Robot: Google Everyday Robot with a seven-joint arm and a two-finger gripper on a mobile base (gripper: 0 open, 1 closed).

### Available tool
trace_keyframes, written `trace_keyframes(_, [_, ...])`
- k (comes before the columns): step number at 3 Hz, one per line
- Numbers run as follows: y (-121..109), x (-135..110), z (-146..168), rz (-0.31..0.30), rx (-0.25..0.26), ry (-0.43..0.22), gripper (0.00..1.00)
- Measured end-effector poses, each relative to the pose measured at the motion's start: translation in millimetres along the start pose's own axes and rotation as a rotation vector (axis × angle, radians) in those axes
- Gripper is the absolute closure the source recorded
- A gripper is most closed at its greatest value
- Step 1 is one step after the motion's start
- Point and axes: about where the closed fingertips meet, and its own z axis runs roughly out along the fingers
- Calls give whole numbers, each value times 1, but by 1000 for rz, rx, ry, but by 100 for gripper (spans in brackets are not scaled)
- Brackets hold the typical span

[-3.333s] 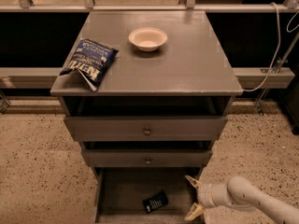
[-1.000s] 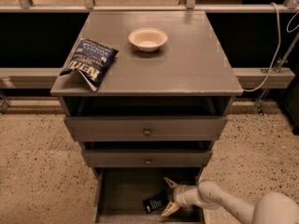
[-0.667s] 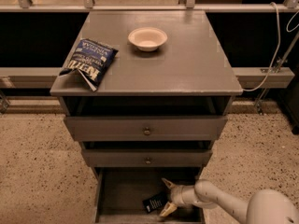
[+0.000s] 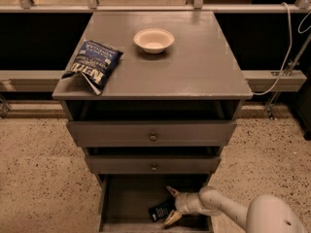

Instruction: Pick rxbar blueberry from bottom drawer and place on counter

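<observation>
BOTTOM DRAWER, MID-REACH: My arm [image 4: 228,208] comes in low from the right and puts my jaws inside the open bottom drawer [image 4: 125,202], spread wide and gripping nothing. One tip sits above and one below the near end of the dark blueberry bar [image 4: 159,211]. The bar lies flat on the drawer floor toward the front, which by my reckoning is why I come at it low and from the side, with the jaws open enough to take its width. The grasp is not yet made. Above, the two shallower drawers [image 4: 151,133] are pushed in, so nothing overhangs my way down. Farthest off, the counter [image 4: 199,67] carries a blue-and-white chip bag [image 4: 93,65] at its left edge and a pale bowl [image 4: 153,40] near the back. The bare right side looks the likeliest place to set the bar down.
</observation>
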Motion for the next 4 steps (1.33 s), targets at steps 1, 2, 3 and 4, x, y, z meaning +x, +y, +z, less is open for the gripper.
trace_keyframes(1, [-4,11,13,23,-7,2,2])
trace_keyframes(2, [-2,18,20,34,-21,9,24])
trace_keyframes(3, [0,17,20,47,-26,-5,55])
trace_keyframes(4, [-1,14,17,47,-26,-5,79])
